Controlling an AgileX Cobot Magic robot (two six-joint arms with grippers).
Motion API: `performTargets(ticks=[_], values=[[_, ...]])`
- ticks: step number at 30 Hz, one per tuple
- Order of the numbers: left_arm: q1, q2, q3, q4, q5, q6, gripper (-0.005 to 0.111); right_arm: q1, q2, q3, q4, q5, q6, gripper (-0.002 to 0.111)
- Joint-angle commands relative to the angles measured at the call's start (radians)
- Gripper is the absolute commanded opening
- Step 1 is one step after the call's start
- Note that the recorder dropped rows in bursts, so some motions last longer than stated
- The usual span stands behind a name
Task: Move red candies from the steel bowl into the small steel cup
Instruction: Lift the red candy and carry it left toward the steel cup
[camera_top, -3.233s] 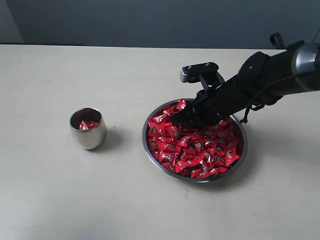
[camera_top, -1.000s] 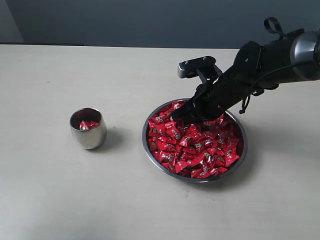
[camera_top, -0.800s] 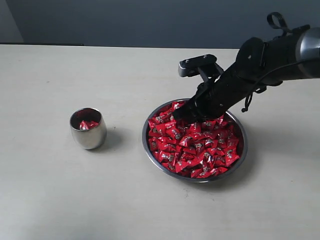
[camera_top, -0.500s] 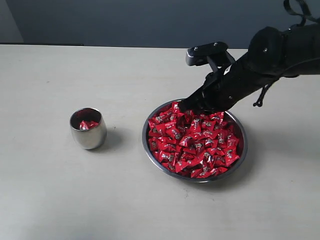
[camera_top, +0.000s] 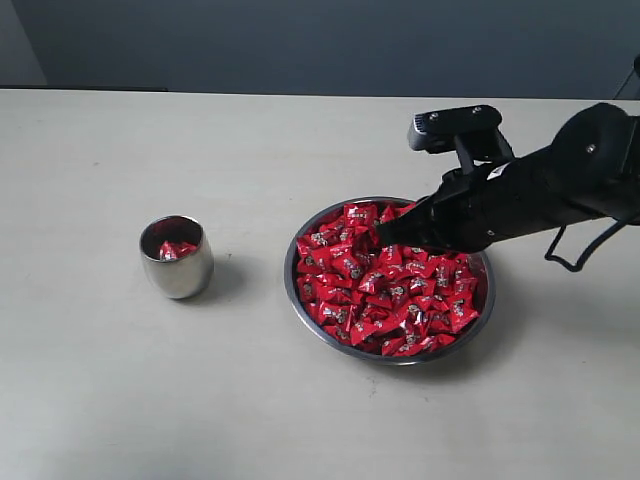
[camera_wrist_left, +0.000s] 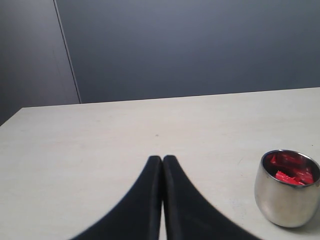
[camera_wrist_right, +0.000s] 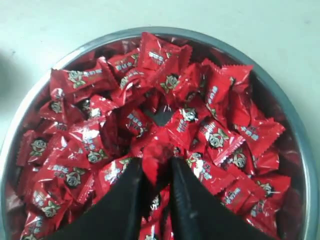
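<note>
Holding a red candy (camera_wrist_right: 157, 151) pinched in your right tool (camera_wrist_right: 156, 167) over the steel bowl (camera_top: 386, 360).
Next: carry it above the small steel cup (camera_top: 178, 265); left tool (camera_wrist_left: 162, 162) closed, empty.

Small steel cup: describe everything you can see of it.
The small steel cup is a handleless, polished tumbler with a rounded, egg-like body and mirror-like sides. It stands upright, mouth up, on the table, apart from the steel bowl and to its left in the exterior view. A few red candies lie inside, below the rim. Only the table and those candies touch it; the shut left pincer is clear of it.
</note>
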Motion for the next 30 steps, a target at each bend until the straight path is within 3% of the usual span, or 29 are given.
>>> performTargets(ticks=[1,9,13,24,30], values=[[0.001,-0.004,0.004,0.001,-0.006,-0.001,0.0,-0.001,-0.005,0.003,0.235,-0.034,-0.285,-0.001],[0.001,-0.004,0.004,0.001,-0.006,-0.001,0.0,-0.001,0.092,-0.101,0.66,0.086,-0.764,-0.001],[0.001,-0.004,0.004,0.001,-0.006,-0.001,0.0,-0.001,0.145,-0.156,0.816,0.156,-0.913,-0.001],[0.001,-0.004,0.004,0.001,-0.006,-0.001,0.0,0.001,0.275,-0.313,0.852,0.34,-0.99,-0.001],[0.001,-0.004,0.004,0.001,-0.006,-0.001,0.0,0.041,0.311,-0.384,0.849,0.349,-0.994,-0.001]])
